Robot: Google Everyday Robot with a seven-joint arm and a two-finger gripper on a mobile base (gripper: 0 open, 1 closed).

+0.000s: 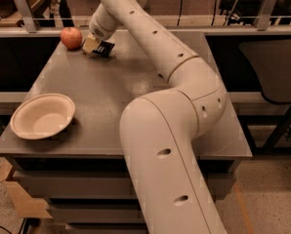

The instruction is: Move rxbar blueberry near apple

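The red apple (71,37) sits at the table's far left corner. My gripper (97,46) is just to the right of it, low over the table top, at the end of the long white arm (155,38). It is shut on the rxbar blueberry (105,48), a small dark navy bar that sticks out on the gripper's right side. The bar is about an apple's width from the apple and close to the table surface; I cannot tell whether it touches the table.
A pale round bowl (42,117) stands at the front left of the grey table (106,96). My arm's large elbow and base (170,150) cover the table's right half. A rail (223,19) runs behind the table.
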